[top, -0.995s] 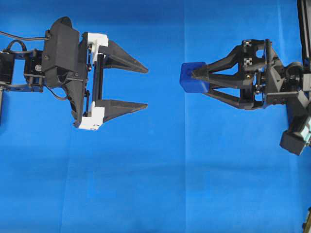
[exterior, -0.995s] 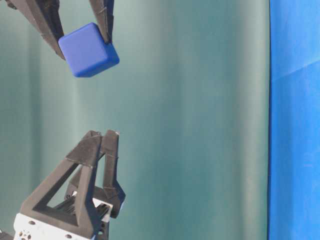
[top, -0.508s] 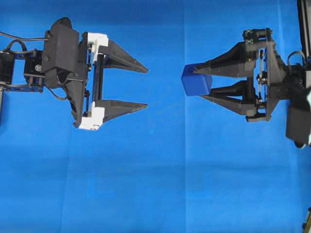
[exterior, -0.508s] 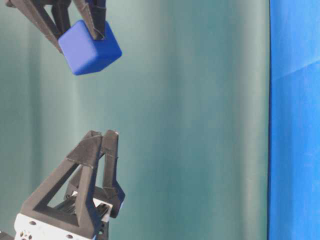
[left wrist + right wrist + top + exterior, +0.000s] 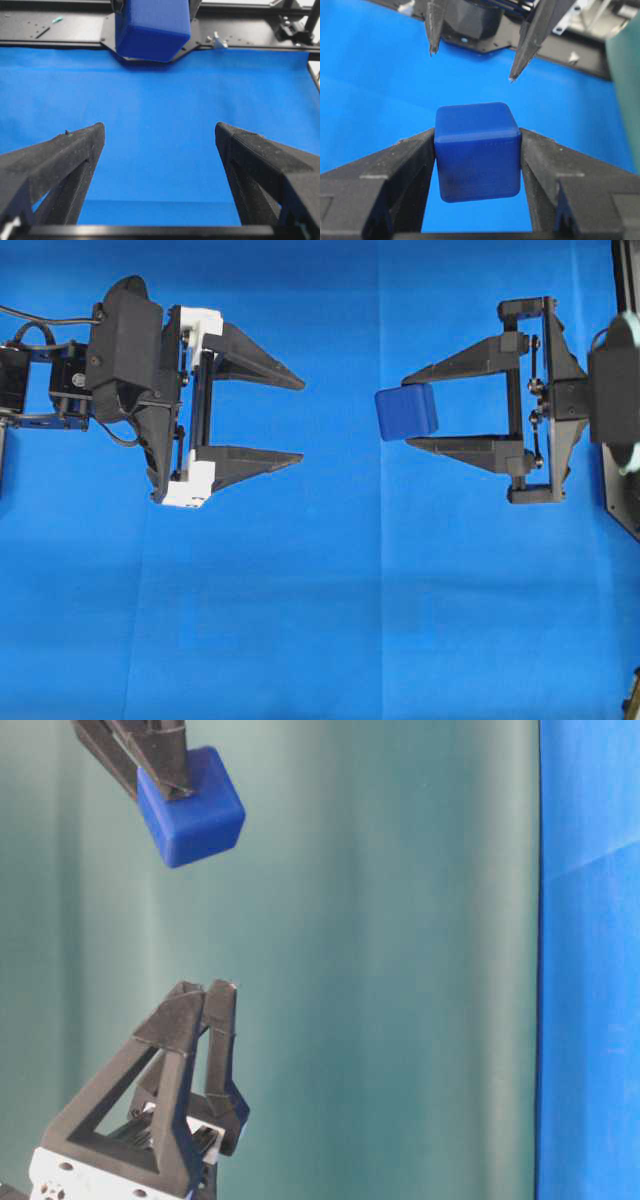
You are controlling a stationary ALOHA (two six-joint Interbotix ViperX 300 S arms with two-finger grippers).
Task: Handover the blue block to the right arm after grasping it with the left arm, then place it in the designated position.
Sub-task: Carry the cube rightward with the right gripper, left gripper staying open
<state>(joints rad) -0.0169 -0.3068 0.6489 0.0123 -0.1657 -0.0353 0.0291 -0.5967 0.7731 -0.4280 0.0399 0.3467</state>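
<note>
I see a dark-blue block (image 5: pixel 406 412) against a brighter blue cloth (image 5: pixel 330 600). My left gripper (image 5: pixel 292 419) is black with white brackets, my right gripper (image 5: pixel 408 407) black, and the backdrop (image 5: pixel 400 960) is teal-green.

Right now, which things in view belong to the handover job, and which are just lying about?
Job:
- blue block, gripped by the right claw
- left claw, open and apart from it

Just there:
- blue cloth
- green backdrop

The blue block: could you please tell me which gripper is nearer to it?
Right. The right gripper is clamped on the blue block; the left gripper stands open, apart from it across a gap.
</note>
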